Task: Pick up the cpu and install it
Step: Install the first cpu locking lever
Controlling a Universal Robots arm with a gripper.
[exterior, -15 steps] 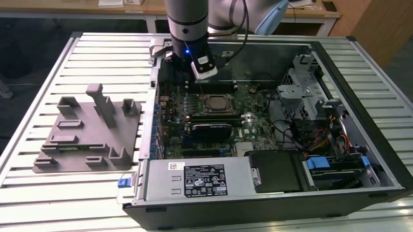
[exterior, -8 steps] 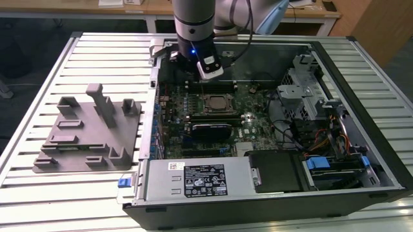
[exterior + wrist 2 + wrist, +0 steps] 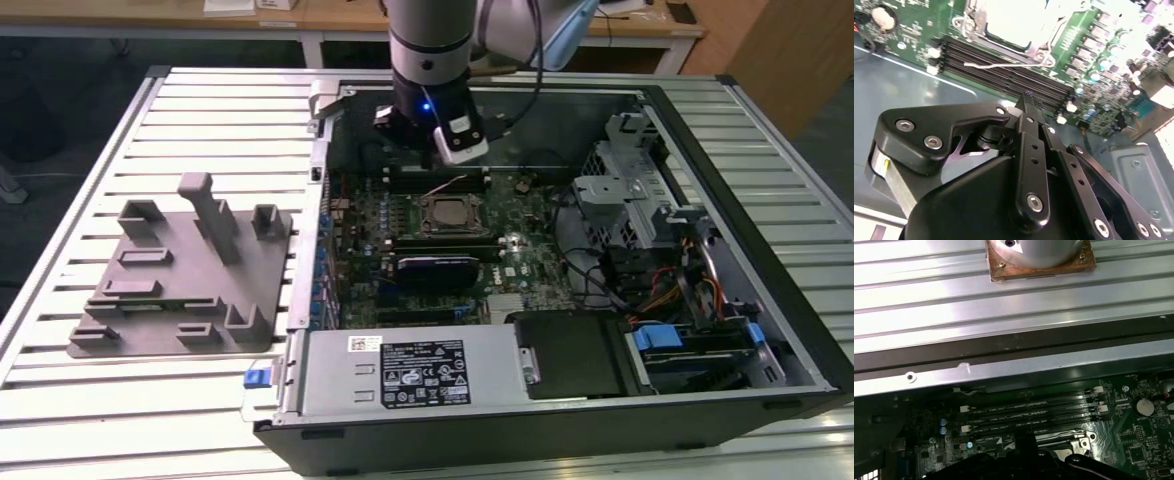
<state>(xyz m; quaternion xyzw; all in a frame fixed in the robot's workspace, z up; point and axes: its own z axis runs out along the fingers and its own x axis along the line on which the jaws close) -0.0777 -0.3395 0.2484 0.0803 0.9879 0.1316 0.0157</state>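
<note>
Here, your hand (image 3: 1027, 100) hung at the end of the grey arm (image 3: 430, 40) inside the open computer case (image 3: 767, 260), low over the green motherboard (image 3: 527, 250). You could tell from the second wrist view that it was shut, and that it held nothing.

Just beyond the hand's tip ran the black memory slots (image 3: 1004, 75), side by side along the board. A thin wire lever (image 3: 996, 65) lay across the slot nearest the socket (image 3: 1041, 47). Right past that lever sat the cpu (image 3: 1009, 20), flat inside the socket's metal frame, its top glaring white in the second wrist view. The hand was near the cpu but apart from it. In the exterior view you saw the same socket at the middle of the board, just in front of the hand.

Farther out on the board, a coin cell battery (image 3: 1144, 407) sat beside the far end of the slots. Along the case's near edge lay the power supply (image 3: 400, 372), and a metal drive cage (image 3: 627, 190) stood on the exterior view's right.

The case rested on a slatted aluminium bench (image 3: 80, 130). On the bench, close beside the case on the exterior view's left, lay the grey holder tray (image 3: 187, 290) with its upright posts.
</note>
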